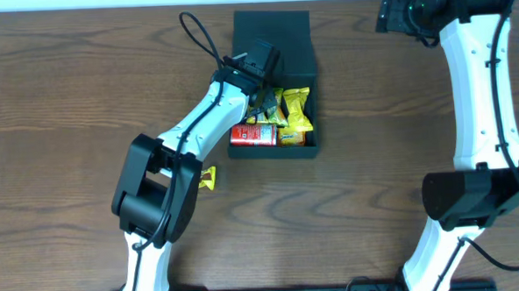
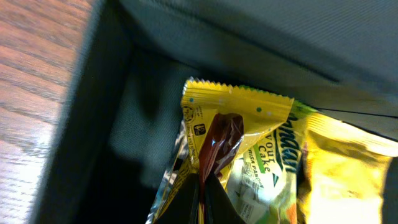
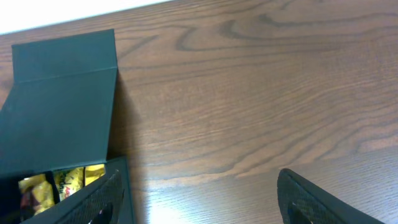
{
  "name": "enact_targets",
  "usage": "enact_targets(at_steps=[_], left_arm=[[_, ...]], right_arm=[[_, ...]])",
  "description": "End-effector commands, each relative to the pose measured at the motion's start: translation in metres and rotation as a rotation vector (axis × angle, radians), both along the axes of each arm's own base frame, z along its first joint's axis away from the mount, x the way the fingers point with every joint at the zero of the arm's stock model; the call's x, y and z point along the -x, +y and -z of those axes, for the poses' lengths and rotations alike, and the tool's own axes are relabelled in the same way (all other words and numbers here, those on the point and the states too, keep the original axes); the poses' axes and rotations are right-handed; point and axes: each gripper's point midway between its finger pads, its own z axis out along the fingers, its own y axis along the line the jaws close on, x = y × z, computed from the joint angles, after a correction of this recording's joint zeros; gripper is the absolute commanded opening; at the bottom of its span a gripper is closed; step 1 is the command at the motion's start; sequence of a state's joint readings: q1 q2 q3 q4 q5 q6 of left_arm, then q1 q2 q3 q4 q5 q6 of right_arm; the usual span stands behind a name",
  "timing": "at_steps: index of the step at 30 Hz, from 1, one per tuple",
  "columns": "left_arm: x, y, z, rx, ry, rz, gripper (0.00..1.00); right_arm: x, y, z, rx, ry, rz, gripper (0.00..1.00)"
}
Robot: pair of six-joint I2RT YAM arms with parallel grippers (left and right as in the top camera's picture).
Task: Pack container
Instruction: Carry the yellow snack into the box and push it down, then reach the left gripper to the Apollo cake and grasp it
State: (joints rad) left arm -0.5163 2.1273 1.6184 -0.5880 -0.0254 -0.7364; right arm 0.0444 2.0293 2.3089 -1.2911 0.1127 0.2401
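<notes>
While the container sits lid-back at the far middle of the bench, the left end effector is down inside it, pinched tight on a glossy brown wrapper above yellow snack packets. Right end effector hangs spread wide, holding nothing, right of the container. A red can lies against the container's near wall.

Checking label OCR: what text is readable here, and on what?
"Cake": yellow packet in the container, left wrist view.
Letters above it, roughly "you": partly hidden by the brown packet.
Small print beneath: blurred.
Large green letters beside it: cut off, unreadable.
Red can, overhead: too small to read.
Nothing else.
</notes>
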Motion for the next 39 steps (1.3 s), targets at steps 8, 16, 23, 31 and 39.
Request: enact_targets(at_steps=[8,16,23,31,39], left_arm=[[0.002,-0.021,0.016,0.062,0.039,0.038,0.06],[0.000,-0.037,0.012,0.079,0.004,0.111,0.06],[-0.002,-0.033,0.011,0.070,-0.001,0.136,0.35],[-0.008,-0.038,-0.021,0.080,-0.075,0.197,0.55],[-0.017,-0.044,-0.079,0.115,-0.195,0.236,0.55]], right_arm=[[0.000,-0.008,-0.002,0.016,-0.004,0.007,0.80],[0.001,-0.008,-0.002,0.016,-0.001,0.006,0.80],[0.001,-0.008,-0.002,0.016,-0.002,0.006,0.80],[0.000,-0.008,-0.003,0.016,-0.005,0.007,0.81],[-0.001,-0.008,-0.003,0.016,-0.009,0.007,0.82]])
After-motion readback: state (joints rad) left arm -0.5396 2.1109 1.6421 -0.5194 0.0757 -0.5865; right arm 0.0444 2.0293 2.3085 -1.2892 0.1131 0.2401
